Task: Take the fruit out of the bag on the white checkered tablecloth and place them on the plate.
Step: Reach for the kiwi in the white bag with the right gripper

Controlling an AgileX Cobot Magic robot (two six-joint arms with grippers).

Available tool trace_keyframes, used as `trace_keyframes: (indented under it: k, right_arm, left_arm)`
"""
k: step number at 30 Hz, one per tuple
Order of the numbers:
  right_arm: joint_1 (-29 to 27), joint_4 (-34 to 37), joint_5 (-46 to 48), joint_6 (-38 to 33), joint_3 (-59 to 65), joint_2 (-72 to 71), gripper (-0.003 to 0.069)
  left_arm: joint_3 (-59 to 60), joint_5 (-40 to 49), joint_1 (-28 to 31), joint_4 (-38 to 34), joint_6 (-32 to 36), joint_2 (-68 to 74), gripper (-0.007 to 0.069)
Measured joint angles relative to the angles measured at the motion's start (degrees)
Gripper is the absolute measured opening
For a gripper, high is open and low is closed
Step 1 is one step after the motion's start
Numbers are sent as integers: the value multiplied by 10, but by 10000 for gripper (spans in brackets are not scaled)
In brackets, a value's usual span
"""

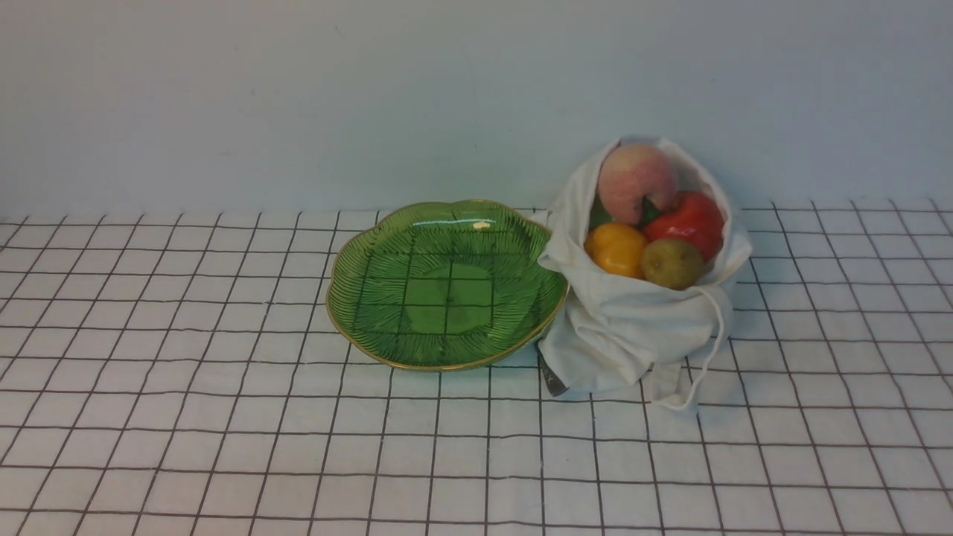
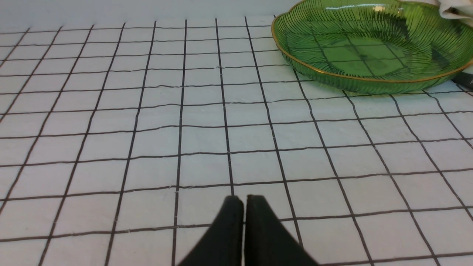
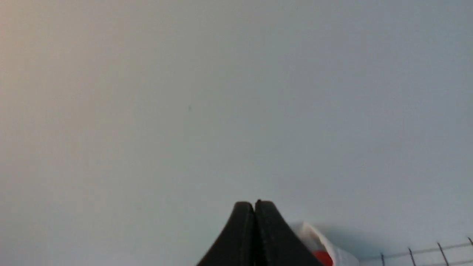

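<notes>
Bag (image 3: pixel 325 240) beyond closed right hand (image 3: pixel 254 204); plate (image 2: pixel 369 79) well ahead of left hand (image 2: pixel 244 199).

Left gripper (image 2: pixel 244 199) has its two black fingers pinched together, just a hairline slit between them, nothing held. It's parked well short of the bag (image 2: pixel 456 9), which sits off to one side ahead of it. Right gripper (image 3: pixel 254 204) is the same deal, fingers pressed flat against each other and empty, but tilted upward, with the bag peeking out just past its tips.
</notes>
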Motion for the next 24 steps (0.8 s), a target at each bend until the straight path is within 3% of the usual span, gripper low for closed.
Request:
trace_keyframes:
  k: [4,7,11,17,19,24]
  right_arm:
    - [0,-65,151,29,-39,155,-14]
    - [0,-79,186,68,-48,270,-1]
    - [0,-73,188,49,-79,360,44]
    - [1,-12,167,-38,-158,453,210]
    - [16,23,148,-97,-196,503,319]
    - [66,37,139,-167,-279,604,481]
  left_arm:
    - [0,0,0,0,0,0,-8]
    - [0,0,0,0,0,0,-8]
    - [0,0,0,0,0,0,-8]
    - [0,0,0,0,0,0,-8]
    - [0,0,0,0,0,0,-8]
    - [0,0,0,0,0,0,-8]
